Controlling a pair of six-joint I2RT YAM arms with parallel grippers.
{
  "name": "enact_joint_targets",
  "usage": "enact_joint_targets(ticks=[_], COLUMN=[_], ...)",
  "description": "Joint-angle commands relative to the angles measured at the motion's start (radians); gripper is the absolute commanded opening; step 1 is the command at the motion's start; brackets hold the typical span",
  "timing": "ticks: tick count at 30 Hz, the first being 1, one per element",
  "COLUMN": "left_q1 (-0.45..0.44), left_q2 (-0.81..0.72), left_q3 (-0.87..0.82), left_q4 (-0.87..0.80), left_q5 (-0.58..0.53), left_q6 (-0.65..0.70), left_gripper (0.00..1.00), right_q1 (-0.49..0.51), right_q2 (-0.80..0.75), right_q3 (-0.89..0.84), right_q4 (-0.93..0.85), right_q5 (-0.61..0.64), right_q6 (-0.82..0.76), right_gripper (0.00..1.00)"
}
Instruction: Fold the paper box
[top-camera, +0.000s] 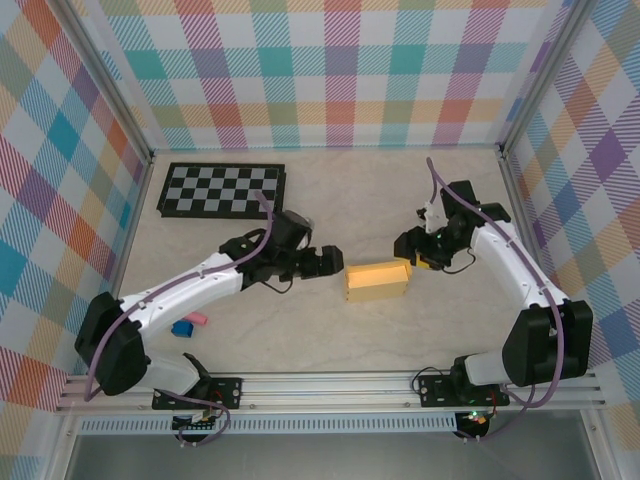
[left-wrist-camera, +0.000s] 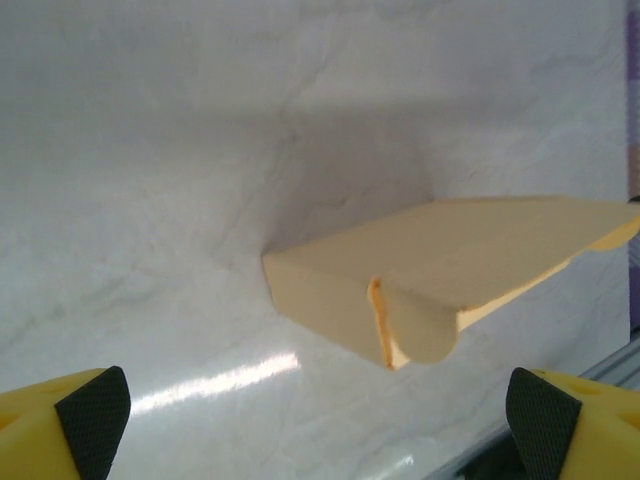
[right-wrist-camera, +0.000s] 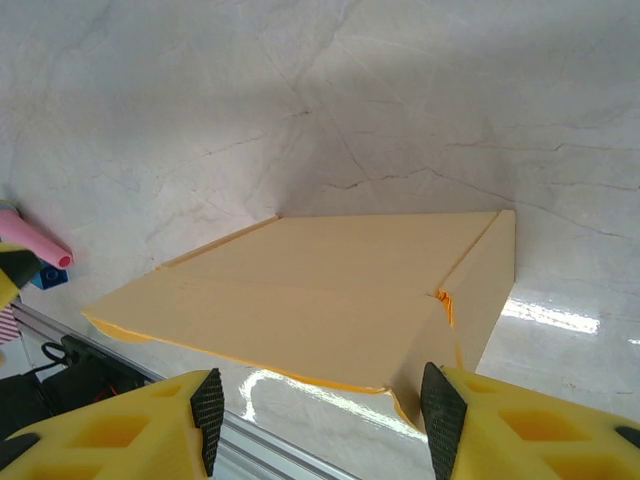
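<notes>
Beyond wide left jaws, an upright, open yellow-orange paper box (left-wrist-camera: 450, 260)

Bright, even light fell from above, and the overhead view was sharp. Both wrist views were softer, the left one hazy. Glare streaked the glossy worktop (left-wrist-camera: 150, 200) at lower centre, and the paper box (left-wrist-camera: 470, 250) cast a diffuse shadow toward the upper frame.

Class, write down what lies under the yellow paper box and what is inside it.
The paper box rests on the pale marbled table. Its top is open, and nothing can be seen inside.
</notes>
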Motion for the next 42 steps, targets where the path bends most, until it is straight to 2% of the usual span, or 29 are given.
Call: enact_joint_targets(ticks=[1,6,11,19,26,38,42], left_q1=[-0.038,-0.043,-0.042,-0.043,-0.049,-0.051,-0.050], left_q2=[0.008,0.060,0.071,0.095,0.177,0.215,0.203], left_q3=[0.048,0.095,0.072,0.015,0.070,0.059,0.034], left_q4=[-0.088,-0.160,-0.091,0.072,0.097,0.112,0.130], left_q5=[0.051,0.034,0.023,-0.016,-0.014,-0.030,-0.039], left_q6=[-0.072,-0.075,-0.168,-0.396,-0.428,-0.417,-0.416], left_gripper=[0.97,0.95,0.95,0.97,0.94,0.70,0.67], right_q1=[0.011,0.011,0.011,0.013,0.014,0.014,0.013], right_q2=[-0.023,-0.024,-0.014,-0.028,-0.044,-0.046,-0.051], right_q3=[-0.007,0.002,-0.024,-0.084,-0.109,-0.130,-0.139], right_q4=[-0.007,-0.011,0.009,0.072,0.097,0.117,0.117], right_q5=[-0.013,-0.010,-0.014,-0.033,-0.029,-0.012,-0.006], right_q6=[0.012,0.011,0.022,0.083,0.108,0.106,0.101], right_gripper=[0.57,0.58,0.57,0.54,0.52,0.46,0.44])
